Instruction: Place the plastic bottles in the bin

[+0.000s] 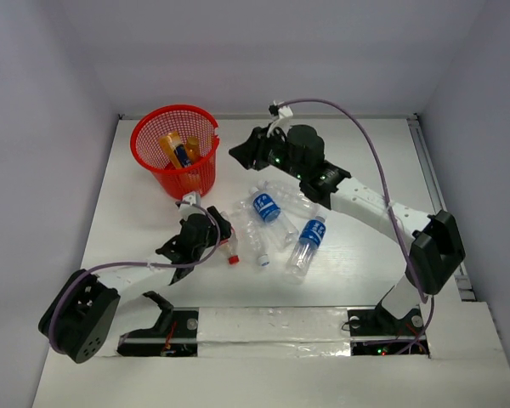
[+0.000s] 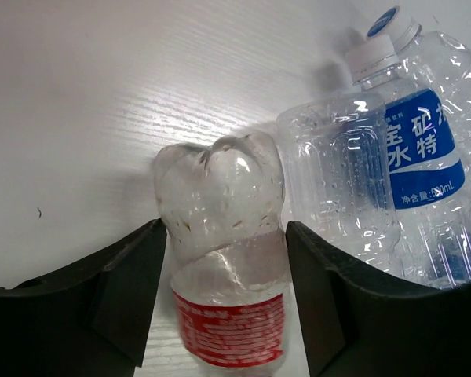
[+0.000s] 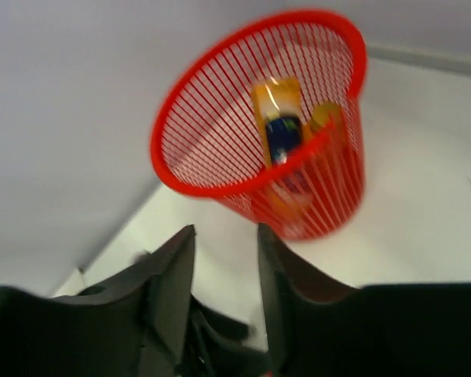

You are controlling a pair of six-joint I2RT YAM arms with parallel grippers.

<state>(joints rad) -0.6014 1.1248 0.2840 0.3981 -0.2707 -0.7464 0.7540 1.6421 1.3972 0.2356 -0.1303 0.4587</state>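
Note:
A clear bottle with a red label (image 2: 229,314) lies on the white table between my left gripper's (image 2: 226,243) fingers, which touch it on both sides. In the top view the left gripper (image 1: 212,228) is over this bottle, whose red cap (image 1: 233,258) sticks out to the near right. Blue-label bottles (image 1: 266,206) (image 1: 307,240) and a clear one (image 1: 252,234) lie just right of it. The red mesh bin (image 1: 176,149) at the back left holds an orange bottle (image 1: 173,148). My right gripper (image 1: 240,152) is open and empty beside the bin, raised and facing it (image 3: 259,118).
A clear bottle (image 2: 337,181) and a blue-label bottle (image 2: 420,149) lie right against the left gripper's right finger. The side walls and back wall enclose the table. A taped strip (image 1: 272,327) runs along the near edge by the arm bases.

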